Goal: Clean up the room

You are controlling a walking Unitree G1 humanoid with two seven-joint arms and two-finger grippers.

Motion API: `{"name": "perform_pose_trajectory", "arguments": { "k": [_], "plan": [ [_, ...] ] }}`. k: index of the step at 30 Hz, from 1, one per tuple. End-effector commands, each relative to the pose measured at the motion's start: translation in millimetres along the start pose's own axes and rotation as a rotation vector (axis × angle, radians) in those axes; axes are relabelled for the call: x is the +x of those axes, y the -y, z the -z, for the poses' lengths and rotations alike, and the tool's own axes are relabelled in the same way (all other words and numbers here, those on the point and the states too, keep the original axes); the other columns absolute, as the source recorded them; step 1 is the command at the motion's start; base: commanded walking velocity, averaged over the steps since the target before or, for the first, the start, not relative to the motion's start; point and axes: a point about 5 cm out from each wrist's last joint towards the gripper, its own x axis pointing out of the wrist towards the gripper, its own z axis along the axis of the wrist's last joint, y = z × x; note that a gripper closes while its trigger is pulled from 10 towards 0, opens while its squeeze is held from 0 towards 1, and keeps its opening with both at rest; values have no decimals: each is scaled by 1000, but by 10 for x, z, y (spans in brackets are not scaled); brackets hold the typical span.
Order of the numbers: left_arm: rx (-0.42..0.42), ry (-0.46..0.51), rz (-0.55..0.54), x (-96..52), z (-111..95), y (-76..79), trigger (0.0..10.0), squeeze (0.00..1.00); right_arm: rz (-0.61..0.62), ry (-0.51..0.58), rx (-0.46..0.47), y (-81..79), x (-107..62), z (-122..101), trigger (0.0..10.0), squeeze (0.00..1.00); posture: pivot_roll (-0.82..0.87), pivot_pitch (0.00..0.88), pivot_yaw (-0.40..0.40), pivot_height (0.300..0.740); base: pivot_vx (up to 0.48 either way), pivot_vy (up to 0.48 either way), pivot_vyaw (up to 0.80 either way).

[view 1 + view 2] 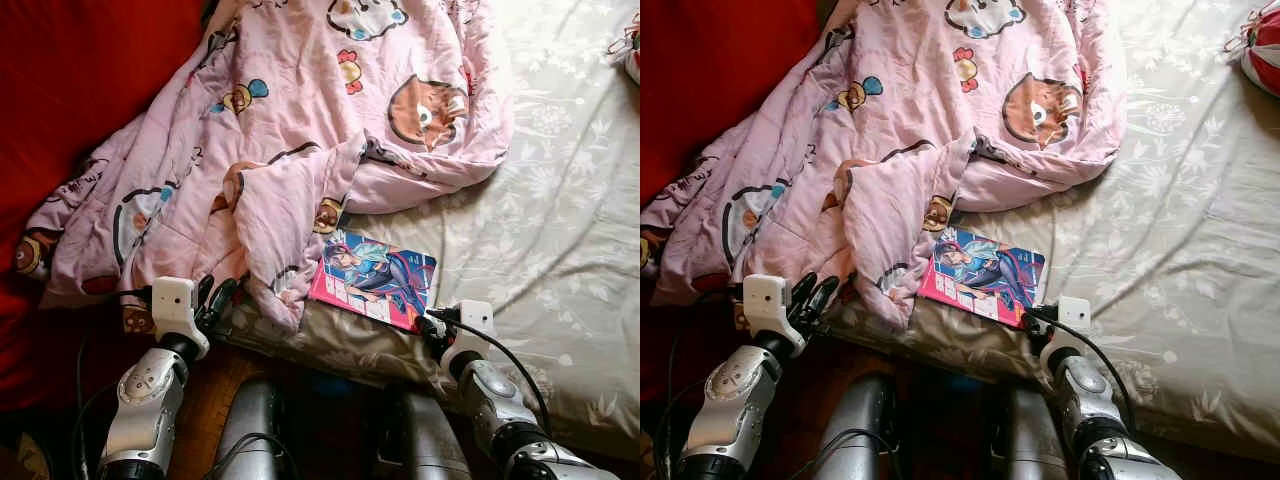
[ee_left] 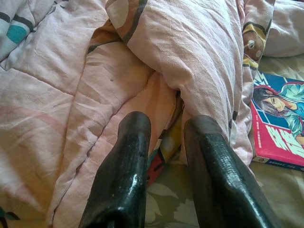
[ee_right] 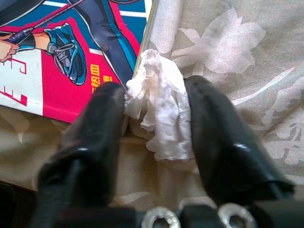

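Bed [image 1: 560, 200]: rumpled quilt [image 1: 290, 130] beside comic book [image 1: 375, 278]

comic book [image 3: 71, 57] cover with small yellow characters including 血, other lettering too cropped to read

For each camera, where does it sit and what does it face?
Eye views: on the head, looking down at the bed; both silver arms show.
Left wrist view: along the left gripper toward the pink quilt.
Right wrist view: along the right gripper, closed on a crumpled tissue.
All share the comic book.
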Motion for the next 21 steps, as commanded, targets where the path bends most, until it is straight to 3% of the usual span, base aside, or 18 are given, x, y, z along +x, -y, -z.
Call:
{"name": "perform_pose_trajectory", "arguments": {
  "k": [1,21],
  "plan": [
    [8,-55,-10,-84,128,-27,10000,0,-1,-60,3,0,-52,189,0,0,85,398,3,643,0,0,0],
    [1,-71,-21,-96,183,-11,10000,0,13,-70,-7,6,-65,228,0,0,81,403,-3,643,0,0,0]
  ]
}}
